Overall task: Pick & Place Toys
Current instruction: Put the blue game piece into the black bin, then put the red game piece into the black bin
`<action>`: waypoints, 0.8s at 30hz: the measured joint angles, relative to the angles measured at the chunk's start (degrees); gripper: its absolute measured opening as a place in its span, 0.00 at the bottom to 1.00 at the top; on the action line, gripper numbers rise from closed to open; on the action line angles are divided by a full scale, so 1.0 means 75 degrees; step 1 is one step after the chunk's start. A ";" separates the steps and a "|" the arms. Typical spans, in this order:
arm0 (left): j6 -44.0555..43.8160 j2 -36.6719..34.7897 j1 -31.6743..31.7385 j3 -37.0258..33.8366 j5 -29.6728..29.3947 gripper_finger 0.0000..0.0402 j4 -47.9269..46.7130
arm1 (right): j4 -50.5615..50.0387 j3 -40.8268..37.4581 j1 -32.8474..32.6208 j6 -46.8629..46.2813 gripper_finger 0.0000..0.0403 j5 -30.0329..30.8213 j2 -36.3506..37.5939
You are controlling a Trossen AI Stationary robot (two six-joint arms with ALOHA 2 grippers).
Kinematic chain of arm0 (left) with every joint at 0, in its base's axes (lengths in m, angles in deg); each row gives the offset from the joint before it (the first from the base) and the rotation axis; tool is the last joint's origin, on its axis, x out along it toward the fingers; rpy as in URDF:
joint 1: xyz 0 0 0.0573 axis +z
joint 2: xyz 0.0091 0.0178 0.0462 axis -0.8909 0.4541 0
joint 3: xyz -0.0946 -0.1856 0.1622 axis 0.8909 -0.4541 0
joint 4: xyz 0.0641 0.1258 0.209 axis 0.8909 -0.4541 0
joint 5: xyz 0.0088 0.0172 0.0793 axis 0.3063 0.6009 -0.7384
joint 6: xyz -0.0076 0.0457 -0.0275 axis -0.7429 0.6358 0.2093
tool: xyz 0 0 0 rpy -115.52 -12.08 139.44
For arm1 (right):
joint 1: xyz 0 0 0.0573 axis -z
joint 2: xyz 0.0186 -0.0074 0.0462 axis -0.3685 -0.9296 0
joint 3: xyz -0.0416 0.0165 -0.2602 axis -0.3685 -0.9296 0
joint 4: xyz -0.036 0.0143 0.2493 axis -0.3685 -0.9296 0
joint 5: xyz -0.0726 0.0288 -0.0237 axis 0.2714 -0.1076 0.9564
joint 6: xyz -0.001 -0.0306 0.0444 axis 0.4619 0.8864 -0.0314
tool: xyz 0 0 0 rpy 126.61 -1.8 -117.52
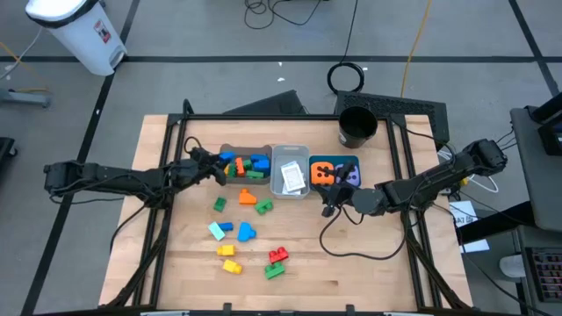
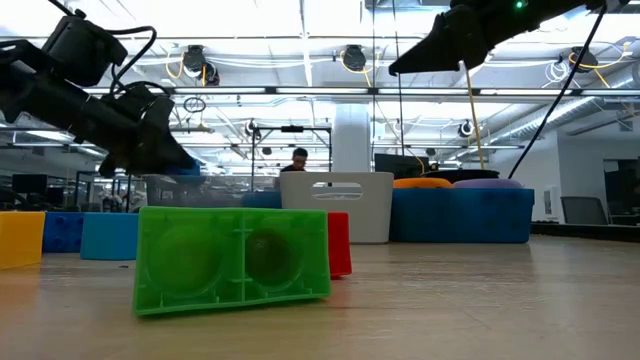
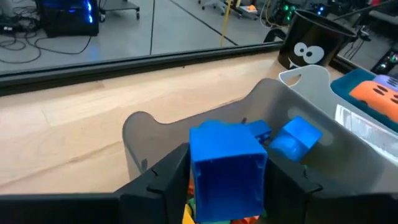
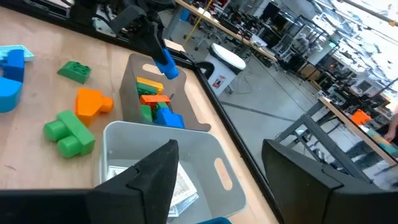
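Observation:
My left gripper (image 1: 213, 165) reaches in from the table's left and is shut on a blue brick (image 3: 227, 168) over the left end of the grey bin (image 1: 247, 178). That bin holds blue, orange, green and yellow bricks. My right gripper (image 1: 330, 200) hangs open and empty above the table, just near of the teal bin (image 1: 355, 161). The teal bin holds an orange cube (image 1: 321, 172) and a purple cube (image 1: 349, 175). Several loose bricks lie on the wood, among them a green one (image 1: 219, 204), an orange one (image 1: 248, 197) and a red one (image 1: 278, 254). My left gripper pinches the blue brick by two opposite side walls (image 3: 198, 177), one finger on each. The fingers come from the table's left, slanting a little downward. The brick (image 4: 165, 64) is lifted clear, tilted, above the bricks in the grey bin.
A clear bin (image 1: 290, 154) with white cards stands between the grey and teal bins. A black cup (image 1: 356, 127) stands at the far right. A raised black metal bar runs along the table's far edge. Bare wood lies near of the loose bricks.

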 joint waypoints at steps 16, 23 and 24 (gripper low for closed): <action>-0.0233 -0.0002 -0.0003 0.0000 -0.0268 0.70 0.0135 | -0.0003 0.0003 0.0268 -0.0597 0.55 -0.1136 -0.0003; -0.0444 -0.0002 -0.0006 0.0000 0.0914 0.70 0.0796 | 0.0240 0.0006 0.0253 -0.1263 0.55 -0.2985 -0.0290; -0.0482 -0.0002 -0.0009 0.0001 0.1100 0.70 0.0894 | 0.0366 0.0006 0.0222 -0.1394 0.56 -0.3313 -0.0442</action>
